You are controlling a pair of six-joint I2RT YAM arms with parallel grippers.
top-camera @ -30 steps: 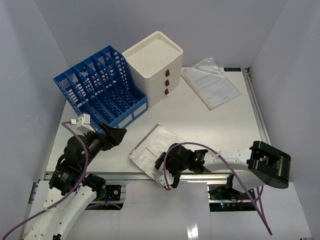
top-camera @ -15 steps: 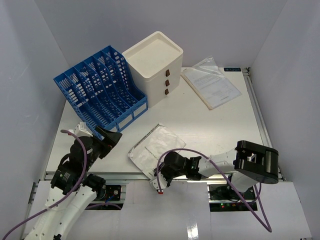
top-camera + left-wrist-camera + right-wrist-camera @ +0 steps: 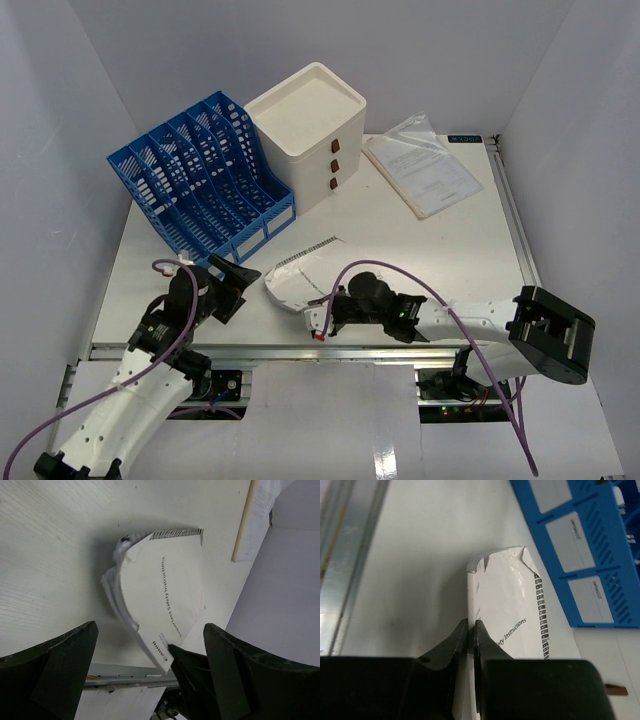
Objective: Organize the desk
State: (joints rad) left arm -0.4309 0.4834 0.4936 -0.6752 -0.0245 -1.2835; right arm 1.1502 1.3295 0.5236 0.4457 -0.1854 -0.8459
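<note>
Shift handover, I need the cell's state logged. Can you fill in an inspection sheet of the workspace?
Surface: white desk with metal rail edging.
Job's things: booklet, near edge lifted and curled.
Clutter: blue file rack, white drawer box, sleeved papers along the far side.
Grippers: right gripper shut on the booklet's edge; left gripper open, apart from it.
Cables: purple cables looping off both arms.
Surroundings: plain white walls.
</note>
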